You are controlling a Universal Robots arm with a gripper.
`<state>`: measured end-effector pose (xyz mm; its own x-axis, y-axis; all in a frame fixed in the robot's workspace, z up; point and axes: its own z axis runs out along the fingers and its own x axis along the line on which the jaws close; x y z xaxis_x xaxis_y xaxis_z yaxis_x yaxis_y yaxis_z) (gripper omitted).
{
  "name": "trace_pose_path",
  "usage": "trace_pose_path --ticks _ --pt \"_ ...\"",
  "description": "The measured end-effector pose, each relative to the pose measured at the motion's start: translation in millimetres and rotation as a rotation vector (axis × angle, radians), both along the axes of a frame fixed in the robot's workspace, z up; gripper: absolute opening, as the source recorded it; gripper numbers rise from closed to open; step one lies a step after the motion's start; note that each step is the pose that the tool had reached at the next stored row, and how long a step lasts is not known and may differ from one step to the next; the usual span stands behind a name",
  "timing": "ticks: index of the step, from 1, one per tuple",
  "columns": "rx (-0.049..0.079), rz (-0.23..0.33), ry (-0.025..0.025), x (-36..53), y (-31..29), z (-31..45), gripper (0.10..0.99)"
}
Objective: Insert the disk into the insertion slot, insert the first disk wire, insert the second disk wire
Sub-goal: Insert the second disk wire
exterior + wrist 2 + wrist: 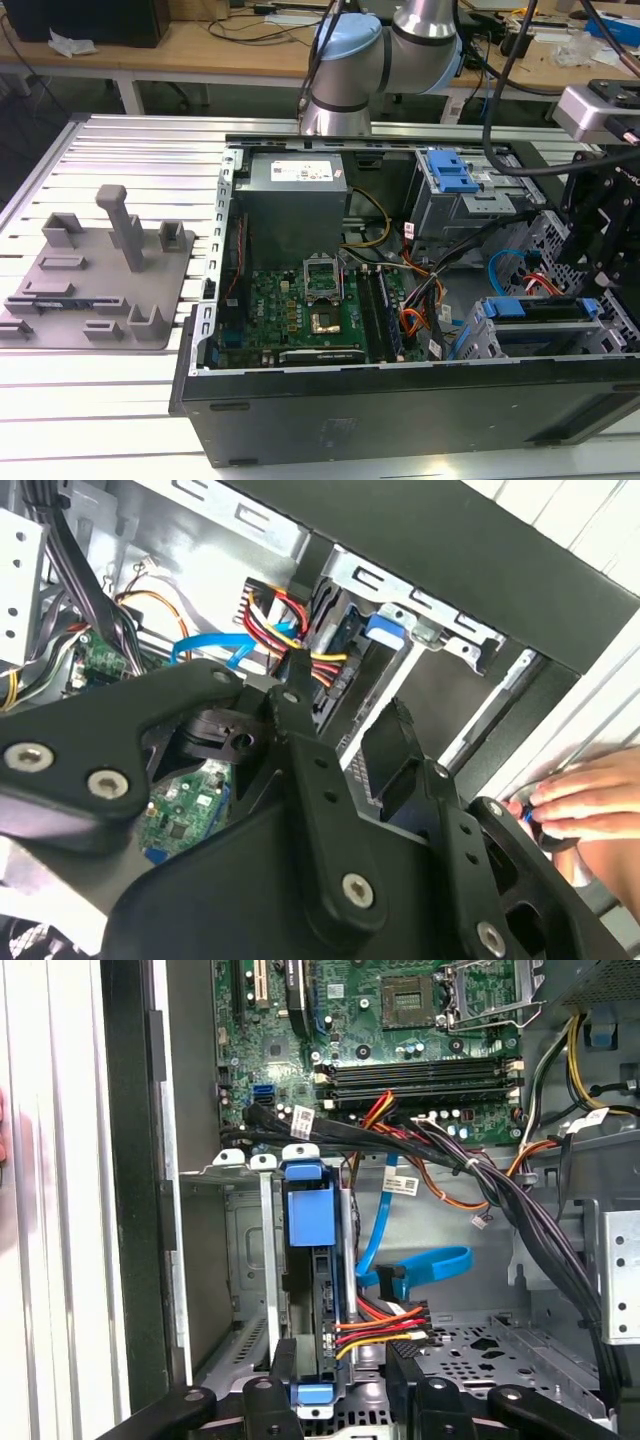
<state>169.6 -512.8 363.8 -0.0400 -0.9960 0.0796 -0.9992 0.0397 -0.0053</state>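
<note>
Computer case [400,420] lies open on the counter [100,420], holding a green motherboard [300,300], a taller bay with a ridged blue tab [450,172] at its far wall, and the insertion slot [475,335] in its near corner at the exterior view's right, with the disk [308,1215] seated on edge inside. The end effector [340,1385] hangs just over the disk's end, close by red and yellow wires [385,1322] and a blue cable [425,1265]; whether it is wide or narrow I cannot tell. The arm [360,60] comes from behind the case and bends down into that corner, and a person's hand [590,800] rests beside the case's outer wall.
</note>
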Motion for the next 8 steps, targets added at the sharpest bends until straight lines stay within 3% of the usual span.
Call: trace_pose_path --ticks 2,5,6,7,8 --pt "-0.024 0.0 0.0002 -0.3 4.9 -0.2 0.482" --pt "-0.032 0.0 0.0003 -0.7 6.1 0.0 0.482" --pt "-0.058 0.0 0.0003 -1.3 12.8 -0.1 0.482" --pt "-0.107 0.002 0.0002 -2.0 18.6 -0.1 0.482" --pt "-0.126 0.002 0.0002 -2.2 20.4 0.0 0.482"
